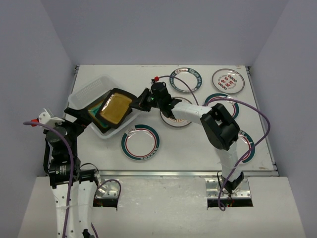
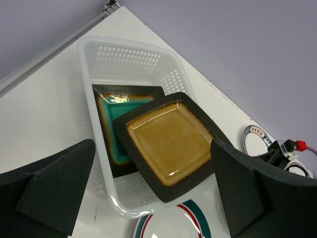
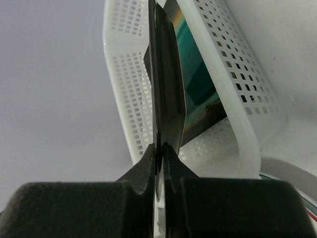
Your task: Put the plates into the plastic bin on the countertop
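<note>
1. Plain grey walls enclose a white countertop. The plastic bin sits at its far left corner.
2. The teal plate lies inside the bin.
3. The amber plate hangs tilted above the teal one, with one corner jutting past the bin's wall toward the counter's centre. I cannot tell whether the two plates touch.
4. My right gripper is clamped on the amber plate's dark rim, pinching its edge.
5. My left gripper hovers by the left edge with its fingers spread wide, holding nothing.
6. Round plates lie across the counter's centre and right side.
7. Handling, as I judge it: glazed ceramic is stiff, heavy, slick and prone to chipping. A plate can pivot in an edge pinch, so I would seat the fingers deep on the rim and lower gently.
</note>
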{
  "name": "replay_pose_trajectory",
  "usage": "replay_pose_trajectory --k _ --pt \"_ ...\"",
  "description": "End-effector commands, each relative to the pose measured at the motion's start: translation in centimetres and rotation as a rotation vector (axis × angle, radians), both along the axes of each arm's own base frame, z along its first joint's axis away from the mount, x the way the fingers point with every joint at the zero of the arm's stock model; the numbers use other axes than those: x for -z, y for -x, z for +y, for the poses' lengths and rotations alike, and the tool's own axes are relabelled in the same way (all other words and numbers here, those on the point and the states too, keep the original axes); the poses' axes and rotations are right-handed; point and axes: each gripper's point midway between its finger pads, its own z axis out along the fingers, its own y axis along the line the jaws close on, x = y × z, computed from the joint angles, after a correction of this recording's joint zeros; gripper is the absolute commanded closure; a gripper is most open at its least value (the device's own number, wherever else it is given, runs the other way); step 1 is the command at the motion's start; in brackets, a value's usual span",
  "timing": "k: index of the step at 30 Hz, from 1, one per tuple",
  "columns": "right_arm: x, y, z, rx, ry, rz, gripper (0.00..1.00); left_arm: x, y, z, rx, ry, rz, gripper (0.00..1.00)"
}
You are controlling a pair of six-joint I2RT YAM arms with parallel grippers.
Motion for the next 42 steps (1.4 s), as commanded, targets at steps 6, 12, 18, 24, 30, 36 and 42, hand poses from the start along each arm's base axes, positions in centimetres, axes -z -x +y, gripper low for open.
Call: replay_pose_trajectory --k 6,12,18,24,30,36,42 --pt "-7.1 -4.0 1.8 0.294 -0.103 -0.107 1.0 -2.2 0.6 0.8 -0.052 -0.008 -0.063 0.0" --pt "-6.0 -4.8 4.6 0.333 -0.081 -0.053 1.0 -2.3 0.7 0.8 -0.053 -0.008 -0.071 0.0" --pt "-3.4 -5.1 6.9 0.313 -0.055 0.027 1.0 -2.4 0.8 0.6 -0.049 -0.007 -0.077 0.0" --pt "-3.4 -4.0 6.4 0.319 -0.039 0.028 0.8 -2.4 0.7 0.5 -0.041 -0.008 -0.078 0.0" --pt "-3.6 -2.7 6.4 0.282 -0.003 0.044 0.35 -2.4 0.8 0.5 -0.04 -0.01 -0.081 0.0" --pt "-2.9 -0.9 6.6 0.192 0.15 0.056 0.2 -2.5 0.8 0.5 -0.039 -0.01 -0.082 0.0" --pt "-4.2 -0.2 7.2 0.125 0.192 0.045 0.01 -2.4 0.8 0.5 -0.042 -0.01 -0.082 0.0"
